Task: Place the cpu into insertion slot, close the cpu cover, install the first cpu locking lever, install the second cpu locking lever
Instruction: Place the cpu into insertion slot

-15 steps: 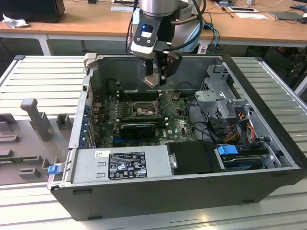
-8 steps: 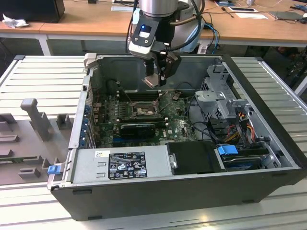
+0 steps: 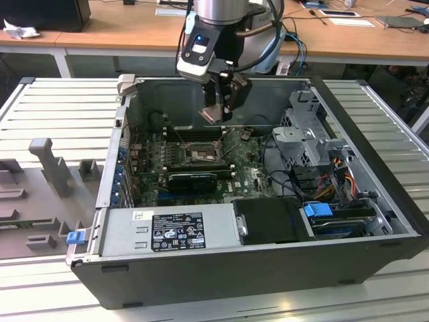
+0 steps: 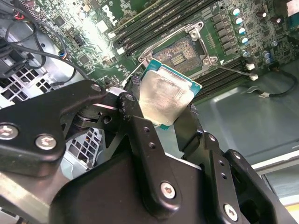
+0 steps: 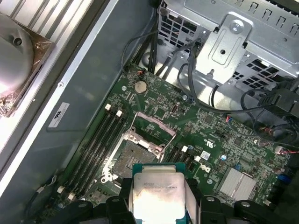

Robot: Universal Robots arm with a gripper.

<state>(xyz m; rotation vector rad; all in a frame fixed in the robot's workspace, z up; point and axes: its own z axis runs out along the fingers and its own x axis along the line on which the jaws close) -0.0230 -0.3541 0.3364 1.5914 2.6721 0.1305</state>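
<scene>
Got the cpu [image 4: 168, 98] pinched by two opposite edges, my gripper [image 4: 161, 112] closed down to just chip width. It hangs above the insertion slot [image 5: 135, 158], clear of it and not seated. Slot's empty, pin field bare. The cpu cover [image 5: 152, 125] stands flipped up at the slot's edge, all inside the open computer case [image 3: 268, 268].

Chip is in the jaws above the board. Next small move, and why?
Probably a small sideways shift to centre the chip over the socket, before any lowering. The jaws are shut on the chip, which hangs above the board; the socket sits bare with its cover swung back, and in both wrist views the chip appears off to one side of it.
</scene>
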